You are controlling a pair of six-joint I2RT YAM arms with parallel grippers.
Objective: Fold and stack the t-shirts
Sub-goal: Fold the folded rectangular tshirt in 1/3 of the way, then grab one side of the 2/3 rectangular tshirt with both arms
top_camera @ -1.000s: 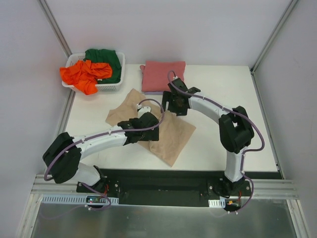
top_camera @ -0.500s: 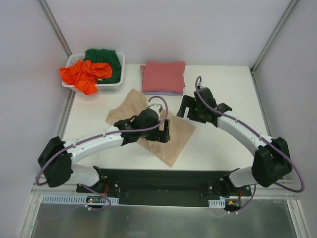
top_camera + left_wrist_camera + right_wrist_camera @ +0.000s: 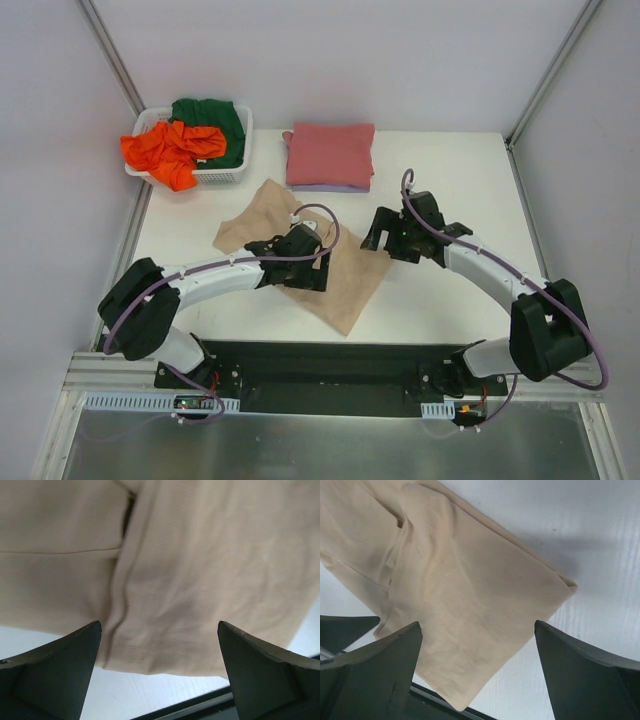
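The tan-beige t-shirt lies partly folded on the white table, near the middle; it fills the left wrist view and shows in the right wrist view. My left gripper is open and empty, just above the shirt's middle. My right gripper is open and empty at the shirt's right corner. A folded pinkish-red t-shirt lies on a pale lavender one at the back. The orange t-shirt and dark green t-shirt lie crumpled in the basket.
The white slotted basket stands at the back left corner. The table's dark front edge runs near the shirt's lower corner. Grey walls with metal rails enclose the table on three sides.
My right arm swung from over the shirt's upper edge out to the right and now hovers at its right corner. My left gripper shifted a little over the shirt. The shirt's fold lies flatter.
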